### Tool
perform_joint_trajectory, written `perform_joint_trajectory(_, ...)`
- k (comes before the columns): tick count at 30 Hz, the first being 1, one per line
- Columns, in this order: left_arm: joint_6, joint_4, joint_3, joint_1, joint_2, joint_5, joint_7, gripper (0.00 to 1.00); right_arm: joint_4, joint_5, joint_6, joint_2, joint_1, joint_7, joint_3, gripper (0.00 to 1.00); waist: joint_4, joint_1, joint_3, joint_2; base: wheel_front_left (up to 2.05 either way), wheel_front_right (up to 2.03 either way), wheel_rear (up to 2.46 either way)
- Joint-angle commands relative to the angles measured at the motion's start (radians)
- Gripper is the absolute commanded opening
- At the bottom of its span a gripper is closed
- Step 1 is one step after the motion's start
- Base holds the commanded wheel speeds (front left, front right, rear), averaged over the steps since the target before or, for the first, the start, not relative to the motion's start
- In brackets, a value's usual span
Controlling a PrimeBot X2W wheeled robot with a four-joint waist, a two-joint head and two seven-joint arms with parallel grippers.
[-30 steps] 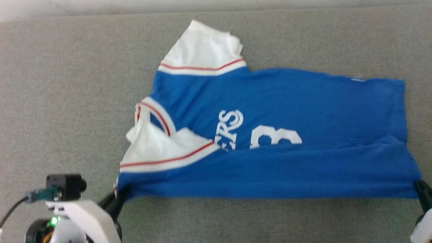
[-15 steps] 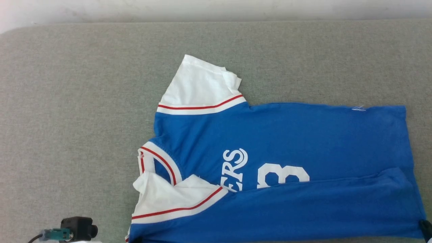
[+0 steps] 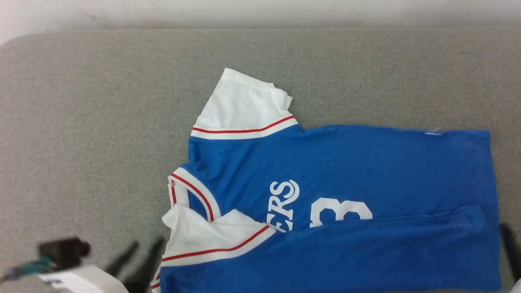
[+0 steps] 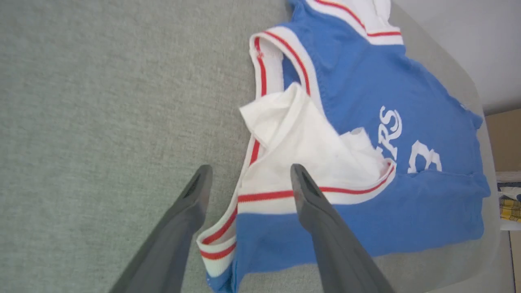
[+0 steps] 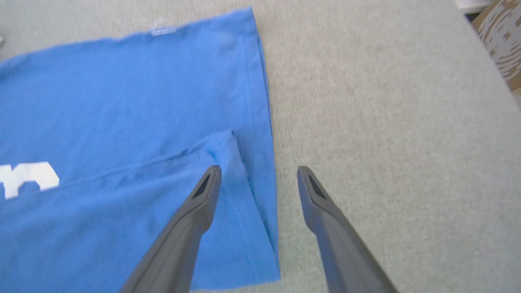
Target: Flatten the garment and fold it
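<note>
An indoor work area, more like a test room or lab than a lived-in home, though that could not be settled. A broad table point(image 3: 81, 101) covered in grey woven fabric, its corner rounded at 10 o'clock, carried a blue jersey T-shirt point(image 3: 366, 162) spread out. A bare pale wall point(image 3: 260, 12) ran along 12 o'clock. In the left wrist view, at 3 o'clock past the table edge, were a cardboard-brown panel point(image 4: 504, 138) and a yellow checked cloth point(image 4: 511, 207).

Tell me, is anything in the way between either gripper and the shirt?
Nothing visible is. The open left gripper hangs at the sleeve end of the shirt, the open right gripper at its hem corner, with bare grey padding beside them.
</note>
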Motion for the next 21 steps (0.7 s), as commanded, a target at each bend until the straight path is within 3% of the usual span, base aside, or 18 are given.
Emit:
perform_joint_trajectory(1, -0.008, -0.032, 0.031, -0.03, 0.012, 0.0, -0.022, 1.0, -0.031, 0.0, -0.001, -0.001, -0.032, -0.019, -0.006, 1.0, -0.005, 0.0, 0.01, 0.0, 0.0, 0.0, 0.0)
perform_joint_trajectory(7, 0.022, -0.133, 0.167, -0.228, 0.071, 0.147, -0.162, 1.0, -0.135, -0.043, -0.001, -0.001, -0.14, -0.132, -0.008, 1.0, -0.012, 0.0, 0.073, 0.0, 0.0, 0.0, 0.0)
perform_joint_trajectory(11, 0.002, -0.1, 0.158, -0.469, 0.126, 0.268, -0.208, 1.0, -0.157, -0.058, -0.001, -0.001, -0.204, -0.202, 0.047, 1.0, -0.029, 0.0, 0.146, 0.0, 0.0, 0.0, 0.0)
perform_joint_trajectory(15, -0.075, 0.009, 0.066, -0.723, 0.163, 0.315, -0.156, 1.0, -0.144, -0.083, -0.001, -0.001, -0.255, -0.259, 0.092, 1.0, -0.055, 0.0, 0.207, 0.0, 0.0, 0.0, 0.0)
perform_joint_trajectory(21, -0.216, 0.216, -0.113, -1.013, 0.186, 0.312, 0.094, 1.0, -0.107, -0.097, -0.001, -0.001, -0.275, -0.297, 0.13, 1.0, -0.096, 0.0, 0.268, 0.0, 0.0, 0.0, 0.0)
